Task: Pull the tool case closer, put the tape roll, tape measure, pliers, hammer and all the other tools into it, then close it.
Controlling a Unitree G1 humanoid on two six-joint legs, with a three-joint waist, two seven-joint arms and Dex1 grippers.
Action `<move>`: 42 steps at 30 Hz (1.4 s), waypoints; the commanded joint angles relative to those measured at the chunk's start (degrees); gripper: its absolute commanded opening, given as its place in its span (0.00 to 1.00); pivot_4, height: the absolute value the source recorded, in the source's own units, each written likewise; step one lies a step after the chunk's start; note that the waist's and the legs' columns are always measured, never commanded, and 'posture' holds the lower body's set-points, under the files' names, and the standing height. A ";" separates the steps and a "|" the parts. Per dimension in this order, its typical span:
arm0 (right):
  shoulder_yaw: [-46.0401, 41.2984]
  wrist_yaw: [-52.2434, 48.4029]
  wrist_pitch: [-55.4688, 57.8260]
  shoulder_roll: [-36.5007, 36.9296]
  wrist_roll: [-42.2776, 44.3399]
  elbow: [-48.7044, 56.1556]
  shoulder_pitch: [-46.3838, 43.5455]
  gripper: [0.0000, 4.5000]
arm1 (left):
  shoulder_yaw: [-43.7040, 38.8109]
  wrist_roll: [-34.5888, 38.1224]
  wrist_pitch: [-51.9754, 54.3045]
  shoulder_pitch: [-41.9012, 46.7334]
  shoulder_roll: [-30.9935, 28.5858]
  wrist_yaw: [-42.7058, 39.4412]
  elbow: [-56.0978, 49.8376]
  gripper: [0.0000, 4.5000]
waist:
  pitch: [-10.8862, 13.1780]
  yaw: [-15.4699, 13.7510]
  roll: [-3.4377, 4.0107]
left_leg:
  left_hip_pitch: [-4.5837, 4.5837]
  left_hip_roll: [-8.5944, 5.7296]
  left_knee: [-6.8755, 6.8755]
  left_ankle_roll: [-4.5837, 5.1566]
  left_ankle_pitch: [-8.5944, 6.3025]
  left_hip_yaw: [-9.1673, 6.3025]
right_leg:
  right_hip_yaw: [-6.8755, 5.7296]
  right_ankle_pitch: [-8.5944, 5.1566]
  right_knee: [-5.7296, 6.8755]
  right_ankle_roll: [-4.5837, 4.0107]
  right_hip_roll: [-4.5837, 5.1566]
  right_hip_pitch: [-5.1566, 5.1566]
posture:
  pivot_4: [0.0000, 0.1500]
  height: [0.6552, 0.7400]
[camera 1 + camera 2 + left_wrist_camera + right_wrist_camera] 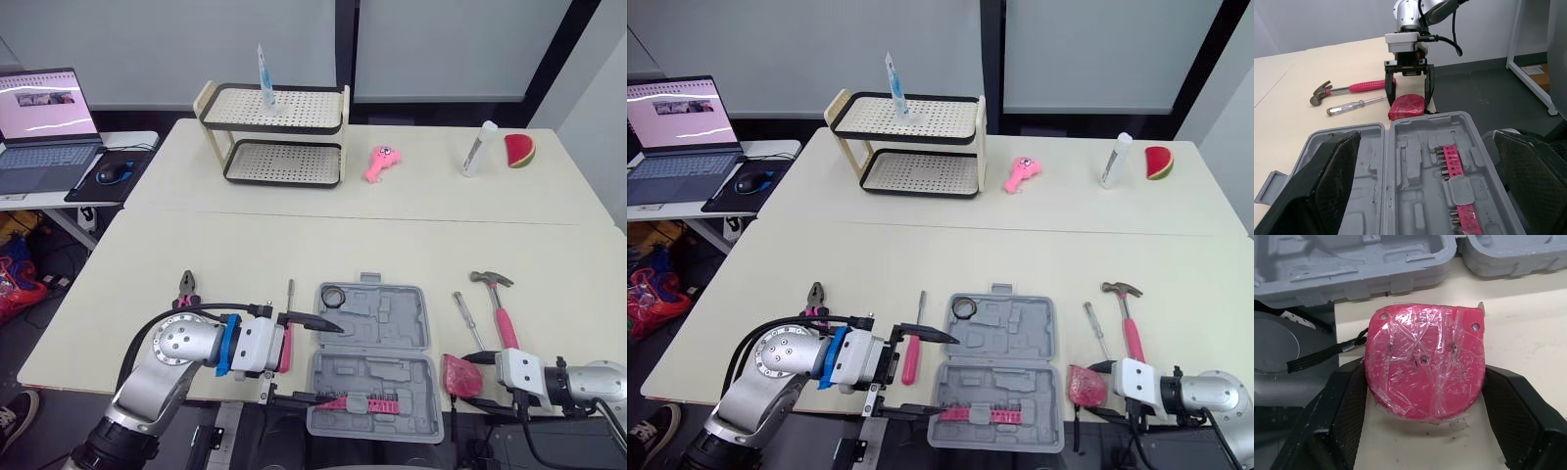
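The right gripper's (1425,374) two black fingers (1344,416) sit against opposite sides of the pink tape measure (459,375), closed onto it. The tape measure lies flat on the table (245,245) at its near edge, just right of the tool case (377,338), with its black wrist strap (1322,355) trailing off past the edge. The left gripper's (328,364) fingers (1327,181) are spread wide and hold nothing. One fingertip reaches over the case's left side near the hinge, and the other reaches over the left side of the case's near half. The grey case lies open between the two arms, with its near half jutting past the table's near edge. A pink strip of bits (1459,181) is seated in the near half, and the tape roll (333,294) lies in the left corner of the far half. Just left of the case, beside the left gripper, lies a pink-handled screwdriver (911,357). Farther left lie the pliers (187,289). To the right of the case a slim screwdriver (467,311) lies beside the hammer (500,311), whose pink handle points toward the right gripper. At the far side of the table, well apart from the tools, stand a two-tier rack (284,122), a pink toy (380,163), a white bottle (479,149) and a watermelon slice (519,151).
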State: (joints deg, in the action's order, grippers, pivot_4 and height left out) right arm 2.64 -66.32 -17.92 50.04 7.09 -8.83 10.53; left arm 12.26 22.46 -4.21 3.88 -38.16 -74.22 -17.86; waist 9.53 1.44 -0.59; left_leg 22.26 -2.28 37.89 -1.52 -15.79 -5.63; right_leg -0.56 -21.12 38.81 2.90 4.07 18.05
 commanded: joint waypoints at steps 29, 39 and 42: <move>22.76 -1.66 51.14 3.53 -14.58 27.52 -40.98 0.71 | -2.41 -0.66 9.30 14.75 1.85 5.20 4.85 1.00 | 0.06 0.06 0.04 | 0.40 -0.08 0.08 -0.22 0.12 -0.26 | -0.09 0.00 -0.03 0.00 0.04 0.28 | 1.00 1.00; 27.95 -1.09 50.53 -0.89 -20.04 21.66 -44.69 0.71 | -1.91 0.59 18.09 16.40 3.01 9.49 -2.34 1.00 | 0.06 0.28 0.04 | 0.39 -0.07 0.08 -0.22 0.12 -0.27 | -0.07 0.00 0.08 0.00 0.02 0.35 | 1.00 1.00; 28.58 -1.12 49.90 -2.12 -21.10 19.95 -45.27 0.71 | -2.09 0.80 19.95 17.58 2.89 9.86 -2.61 1.00 | 0.06 0.25 0.04 | 0.40 -0.07 0.08 -0.23 0.13 -0.26 | -0.07 0.00 0.08 0.00 0.02 0.35 | 1.00 1.00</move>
State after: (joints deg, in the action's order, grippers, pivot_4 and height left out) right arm 31.18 -67.45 32.87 48.20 -13.03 10.86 -33.65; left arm 10.61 22.52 14.80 20.56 -35.11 -65.04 -18.52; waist 9.59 1.69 -0.55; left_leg 22.65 -2.35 37.98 -1.75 -15.66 -5.90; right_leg -0.64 -21.12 38.90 2.90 4.09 18.39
